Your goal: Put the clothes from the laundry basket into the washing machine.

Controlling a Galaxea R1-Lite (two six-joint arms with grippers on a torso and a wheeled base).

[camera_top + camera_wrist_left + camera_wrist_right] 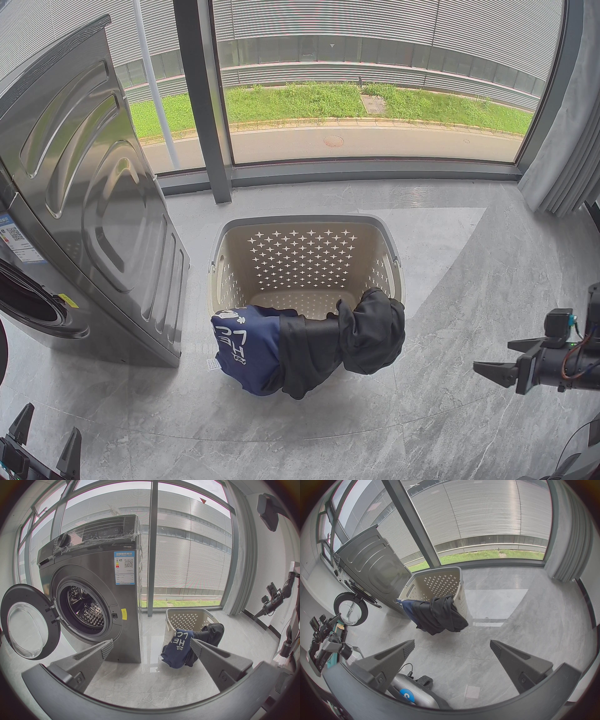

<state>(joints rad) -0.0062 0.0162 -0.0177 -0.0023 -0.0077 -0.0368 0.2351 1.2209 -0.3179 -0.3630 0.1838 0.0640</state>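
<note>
Two garments are hanging over the near rim of one beige laundry basket (305, 220): a navy garment (245, 349) with white print, draping down the outside on the washing-machine side, and a black garment (359, 337), bunching over the rim beside it and overlapping the navy one's edge. Both are lying half in and half out, and the basket's perforated bottom is showing behind them.

The basket is standing on the grey stone floor (450, 275), just beside the side panel of the one grey washing machine (94, 206) on your left. The machine's round door (28, 625) is swinging wide open, and the steel drum (84, 606) is showing through the opening. The machine's front corner is sitting between the drum opening and the basket.

You are working with two grippers, and neither is touching anything. Your left gripper (50, 425) is hovering low in front of the machine, its jaws spread wide and holding nothing. Your right gripper (494, 355) is hanging out to the right, well apart from the basket, its jaws likewise parted and holding nothing, with floor lying between it and the clothes.

Behind the basket, a full-height window is running across the room, divided by a dark post (203, 100), with a strip of grass (350, 103) beyond the glass. A pale curtain (562, 150) is hanging at the far right.
</note>
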